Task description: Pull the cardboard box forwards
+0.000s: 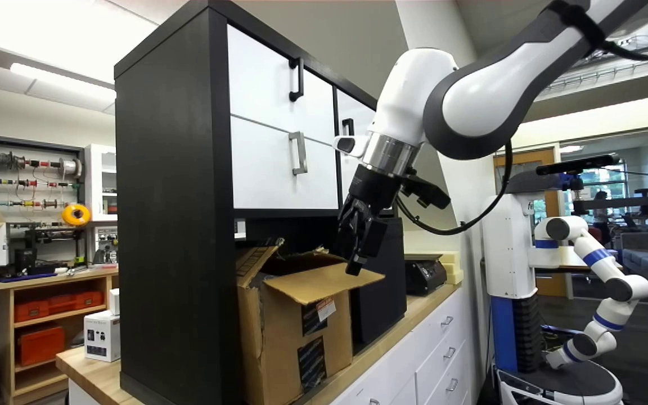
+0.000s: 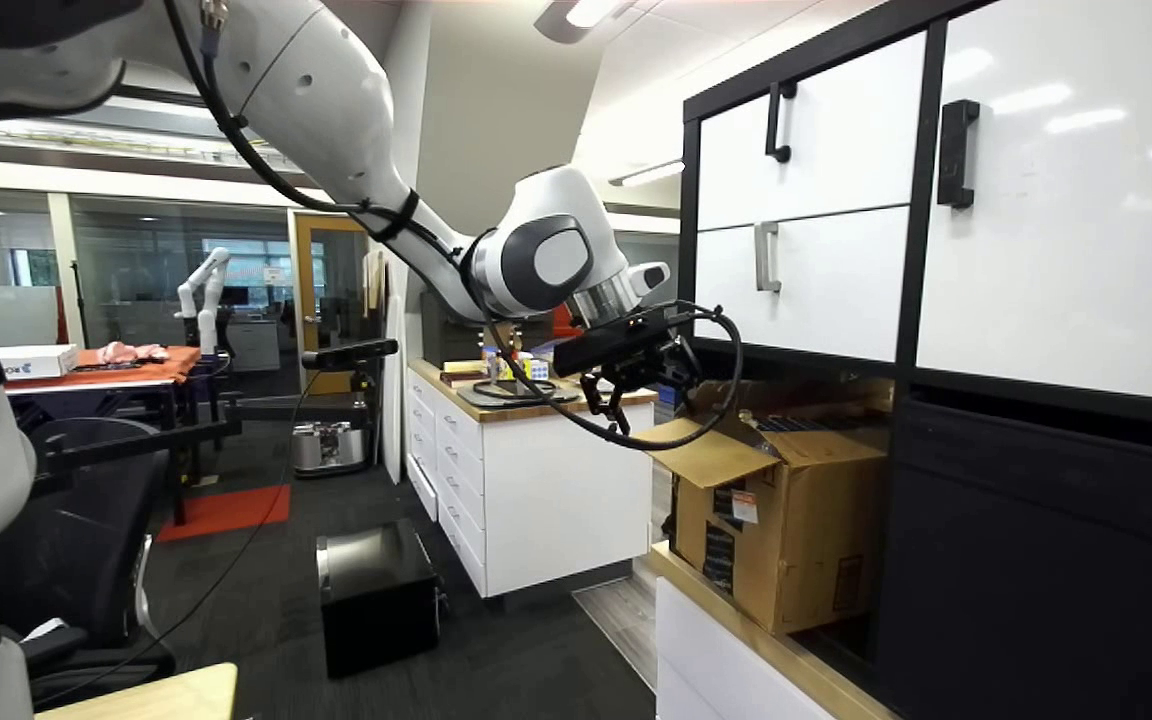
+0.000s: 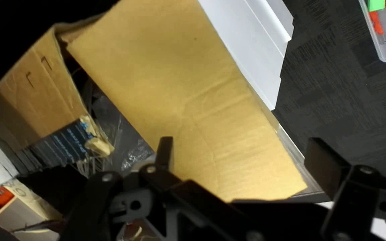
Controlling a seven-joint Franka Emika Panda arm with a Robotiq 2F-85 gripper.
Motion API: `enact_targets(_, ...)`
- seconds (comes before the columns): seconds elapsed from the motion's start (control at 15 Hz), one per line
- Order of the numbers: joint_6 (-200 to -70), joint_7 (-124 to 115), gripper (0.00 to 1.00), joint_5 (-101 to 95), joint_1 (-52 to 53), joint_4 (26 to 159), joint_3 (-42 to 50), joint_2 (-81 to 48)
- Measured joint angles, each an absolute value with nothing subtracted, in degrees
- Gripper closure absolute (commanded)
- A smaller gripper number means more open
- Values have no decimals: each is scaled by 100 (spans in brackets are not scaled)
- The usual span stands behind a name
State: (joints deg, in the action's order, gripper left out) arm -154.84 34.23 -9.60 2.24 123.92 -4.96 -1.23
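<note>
Gripper (image 3: 243, 164): fingers (image 3: 325, 167) stand well apart, nothing clamped. Wrist view shows the front flap (image 3: 193, 100) of the cardboard box (image 2: 781, 530) slanting across the gap; whether it sits betw. the fingertips or just beneath them can't be confirmed, depth being poor from that angle.

Governing relation: box lies below the gripper and inward, i.e. toward the cabinet (image 1: 172, 225); the flap juts outward to meet the fingers, its long axis approx. parallel to the counter (image 1: 380, 346) edge. One arm only on the job.

Assessment: hold on flap not yet made; next move prob. calls for lining up and closing on it, then drawing outward. Poss. defects: flap bends or tears before box slides, or box tips at the edge.

Box cond.: brown corrugated, top flaps raised or splayed, edges torn, front flap creased; black tape (image 1: 311, 363) and orange-and-white label (image 1: 326, 309) on front face.

Loc.: upright in the cabinet's lower bay, under the white doors (image 1: 270, 163), front face near the counter edge.

Bkgd.: mobile robot (image 1: 509, 253), well apart, appears uninvolved.
</note>
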Motion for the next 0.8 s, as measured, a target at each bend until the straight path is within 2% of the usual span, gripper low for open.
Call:
enact_targets(0.47,-15895,6134,0,335,227,12237,-692,-518)
enact_targets(0.8,-15920,6856,0,340,205,11977,-672,-759)
